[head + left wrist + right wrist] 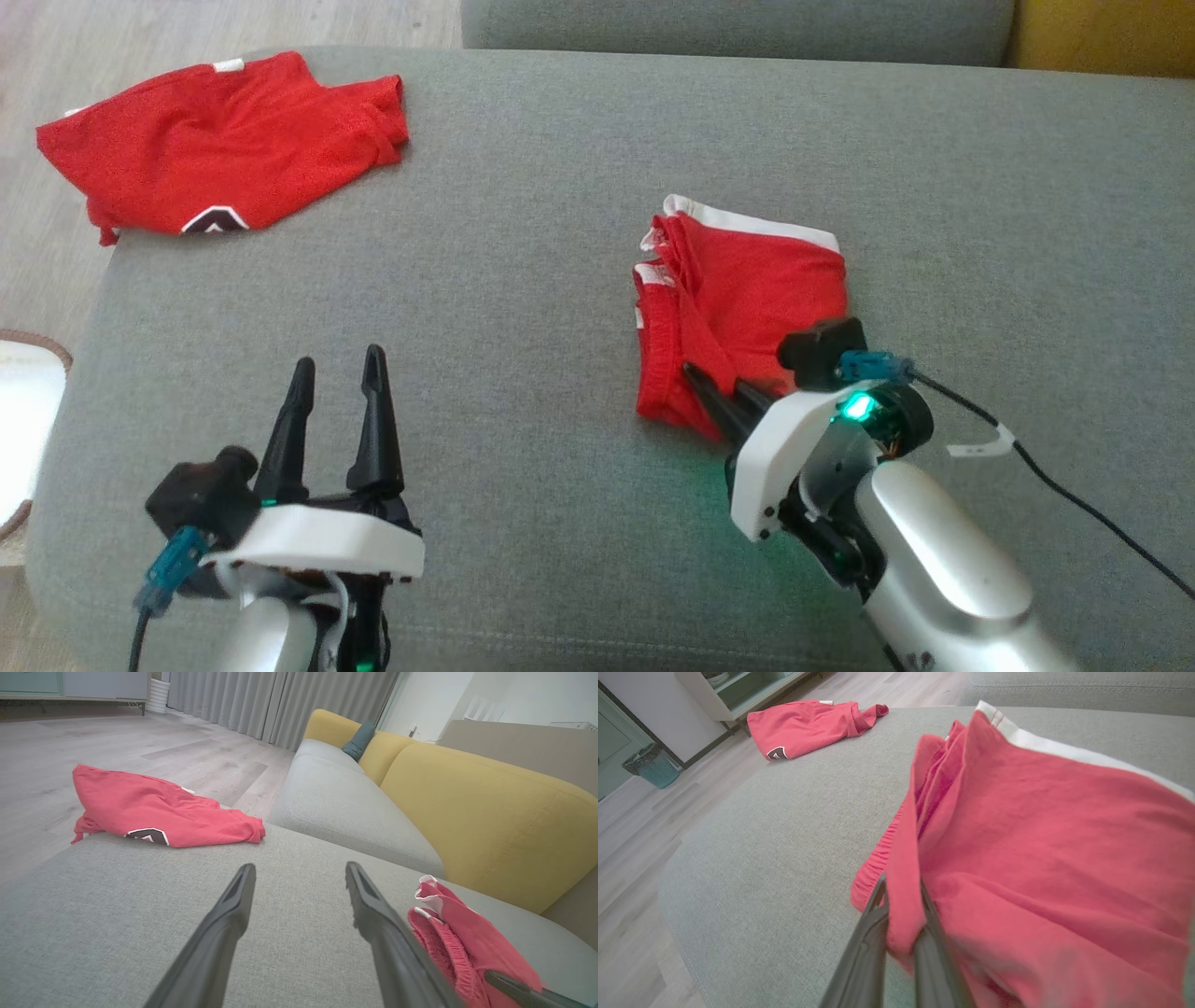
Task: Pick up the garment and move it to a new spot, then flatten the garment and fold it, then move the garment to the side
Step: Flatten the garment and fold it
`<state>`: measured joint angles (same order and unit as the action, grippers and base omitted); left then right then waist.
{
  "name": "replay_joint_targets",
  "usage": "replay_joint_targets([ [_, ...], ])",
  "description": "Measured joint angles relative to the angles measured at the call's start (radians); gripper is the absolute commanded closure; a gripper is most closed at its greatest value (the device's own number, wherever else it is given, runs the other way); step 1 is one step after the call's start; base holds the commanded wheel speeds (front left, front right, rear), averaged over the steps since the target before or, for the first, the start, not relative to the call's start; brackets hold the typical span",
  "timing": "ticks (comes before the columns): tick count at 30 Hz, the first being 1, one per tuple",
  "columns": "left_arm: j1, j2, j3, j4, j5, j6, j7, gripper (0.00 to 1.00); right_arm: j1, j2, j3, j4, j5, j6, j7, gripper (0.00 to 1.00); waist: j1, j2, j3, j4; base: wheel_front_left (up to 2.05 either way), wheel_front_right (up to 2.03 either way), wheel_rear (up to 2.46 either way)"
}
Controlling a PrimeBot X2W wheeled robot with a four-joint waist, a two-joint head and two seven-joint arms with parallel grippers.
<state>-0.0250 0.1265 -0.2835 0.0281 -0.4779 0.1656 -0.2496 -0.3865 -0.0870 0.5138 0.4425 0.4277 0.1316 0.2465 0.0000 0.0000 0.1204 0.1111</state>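
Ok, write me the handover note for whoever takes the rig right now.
Left hand: open, holding nothing, over the grey cushion.
Right hand: shut on the near edge of the red shorts, which lie folded right of centre.
Second red garment: at the cushion's far left corner, neither hand on it.
Done: shorts gripped.
To do: probably tidy the fold and move aside, judging by the folded packet.

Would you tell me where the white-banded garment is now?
In the head view the garment lies right of centre on the cushion, its near edge pinched in the right claw.
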Motion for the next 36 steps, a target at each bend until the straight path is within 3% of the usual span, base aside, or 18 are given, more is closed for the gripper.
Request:
replay_joint_targets([
  [2,0.000,-0.001,0.002,0.001,0.000,-0.005,0.000,0.00,0.007,0.000,0.006,0.000,-0.007,0.000,0.001,1.00,0.0000,0.0000,0.000,-0.002,0.00,0.00,0.00],
  [3,0.000,-0.001,0.003,0.001,0.000,-0.008,0.000,0.00,0.009,0.000,0.011,0.000,-0.007,0.000,0.001,0.92,0.0000,0.0000,0.000,-0.004,0.00,0.00,0.00],
  [5,0.000,-0.003,0.004,0.002,0.000,-0.008,0.000,0.00,0.010,0.000,0.024,-0.002,-0.007,0.000,0.002,0.09,0.0000,0.0000,-0.002,-0.009,0.00,0.00,0.00],
  [6,0.000,-0.004,0.004,0.004,0.000,-0.008,0.000,0.00,0.010,0.000,0.031,-0.009,-0.007,0.000,0.002,0.00,0.0000,0.0000,-0.003,-0.012,0.00,0.00,0.00],
  [16,0.002,-0.008,0.003,0.012,0.000,-0.017,0.000,0.00,0.071,-0.012,0.053,-0.155,0.029,0.000,-0.041,0.00,0.0000,0.0000,-0.023,-0.054,0.00,0.00,0.00],
  [21,0.004,-0.010,0.000,0.016,0.001,-0.018,0.000,0.00,0.114,-0.014,-0.053,-0.208,0.015,0.000,-0.094,0.00,0.0000,0.0000,-0.034,-0.076,0.00,0.00,0.00],
  [26,0.004,-0.011,-0.006,0.020,0.001,-0.026,0.000,0.00,0.113,-0.014,-0.153,-0.184,-0.063,0.000,-0.125,0.01,0.0000,0.0000,-0.031,-0.081,0.00,0.00,0.00],
  [28,0.004,-0.011,-0.009,0.022,0.001,-0.026,0.000,0.00,0.109,-0.015,-0.159,-0.138,-0.096,0.000,-0.130,0.50,0.0000,0.0000,-0.025,-0.076,0.00,0.00,0.00],
  [33,0.002,-0.011,-0.020,0.030,0.001,-0.026,0.000,0.00,0.042,-0.019,-0.120,0.013,-0.146,0.000,-0.149,0.94,0.0000,0.0000,-0.011,-0.046,0.00,0.00,0.00],
  [34,0.001,-0.011,-0.022,0.031,0.001,-0.026,0.000,0.00,0.017,-0.020,-0.108,0.042,-0.155,0.000,-0.155,1.00,0.0000,0.0000,-0.008,-0.037,0.00,0.00,0.00],
  [36,0.001,-0.011,-0.023,0.032,0.001,-0.026,0.000,0.00,-0.029,-0.020,-0.086,0.097,-0.159,0.000,-0.165,1.00,0.0000,0.0000,-0.004,-0.020,0.00,0.00,0.00],
])
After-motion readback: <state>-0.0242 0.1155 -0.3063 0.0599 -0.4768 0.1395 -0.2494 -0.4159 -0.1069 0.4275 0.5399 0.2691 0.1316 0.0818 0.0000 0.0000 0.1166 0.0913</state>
